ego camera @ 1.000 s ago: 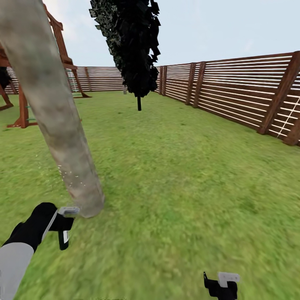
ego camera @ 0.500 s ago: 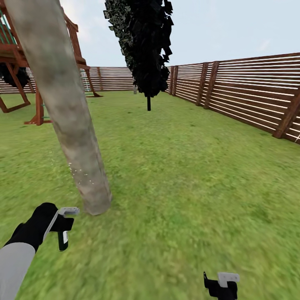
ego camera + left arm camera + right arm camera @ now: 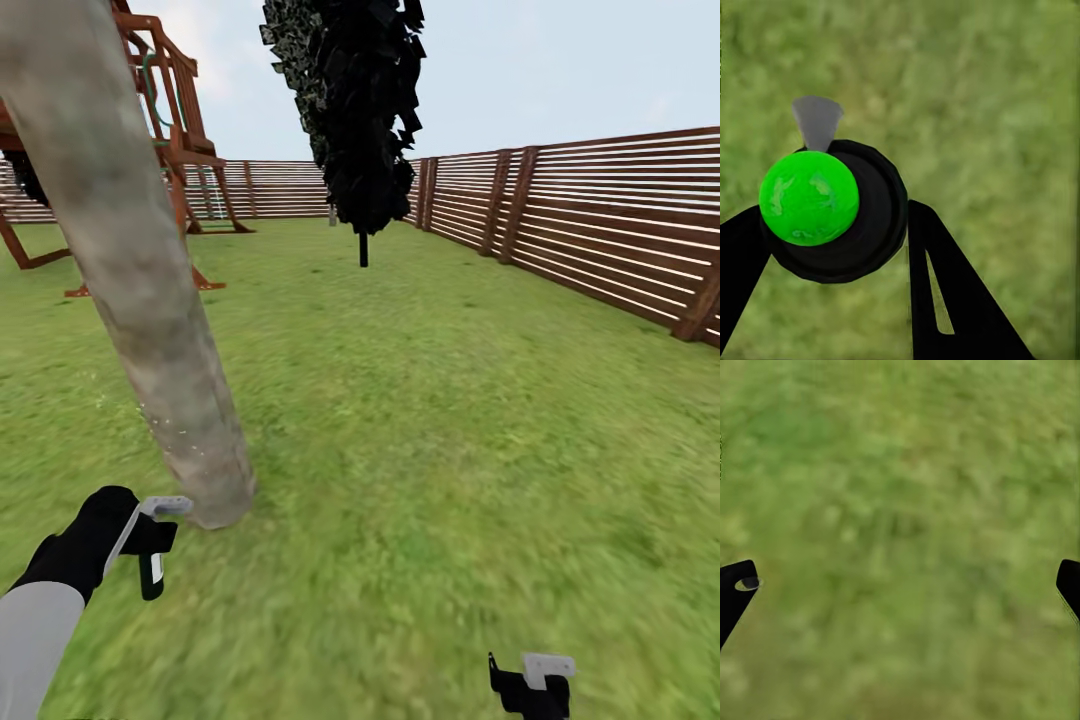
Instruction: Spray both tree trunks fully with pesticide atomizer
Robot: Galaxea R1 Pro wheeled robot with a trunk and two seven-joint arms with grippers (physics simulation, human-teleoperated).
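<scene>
Left hand grips the round black green-capped atomizer; its body is hidden. Right hand gapes at 5 o'clock; mottled grey-brown trunk top cut off.

Head cam sits high, looks forward and down across the lawn: trunk close at left, fence far right, dark tree and play frame in the distance, both arms low in frame. Left wrist cam looks steeply down along its fingers, very near the atomizer, grass behind. Right wrist cam faces down at blurred grass, fingertips at the edges. All three share only the lawn.
</scene>
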